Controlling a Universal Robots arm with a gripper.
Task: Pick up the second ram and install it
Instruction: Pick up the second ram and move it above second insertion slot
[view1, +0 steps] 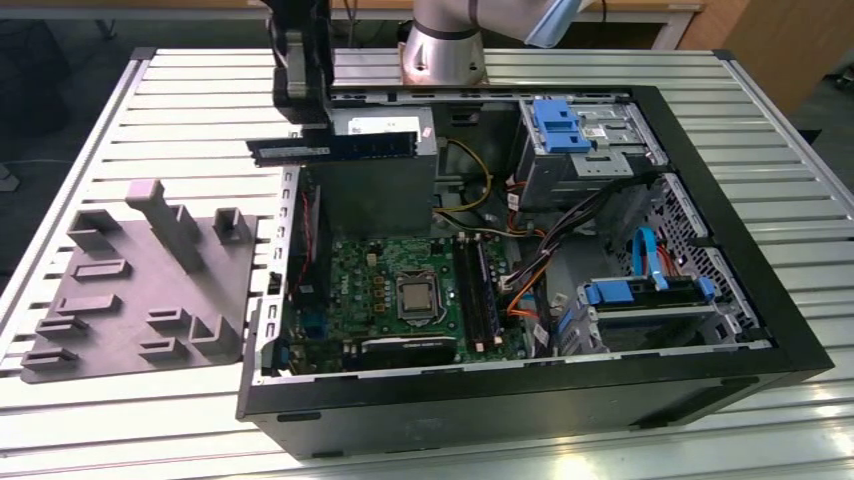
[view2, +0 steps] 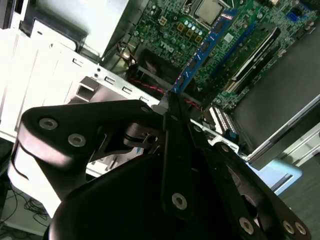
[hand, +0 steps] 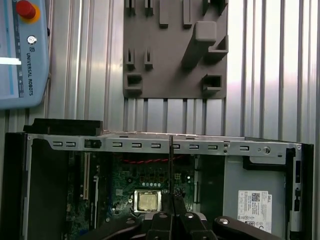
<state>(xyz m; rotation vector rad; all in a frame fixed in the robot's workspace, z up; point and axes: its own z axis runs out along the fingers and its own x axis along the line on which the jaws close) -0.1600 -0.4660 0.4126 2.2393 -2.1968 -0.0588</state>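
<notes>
Exterior view: an open computer case (view1: 534, 405) lies on a slatted metal surface (view1: 134, 420), toward the surface's edge on the exterior view's right. A grey moulded holder (view1: 134, 290) lies on the surface just beside the case, toward the edge on the exterior view's left. The black tool (view1: 304, 140) is closed on the second ram (view1: 367, 146), a dark blue strip. The ram hangs level in the air, above the case's corner that is beside the holder and toward the arm's base (view1: 447, 55). It is over a grey metal box (view1: 374, 200), clear of the green motherboard (view1: 360, 280). In both wrist views the ram appears, edge-on only in the first, reaching out from the tool's fingers (view2: 172, 130) with the motherboard behind it.
</notes>
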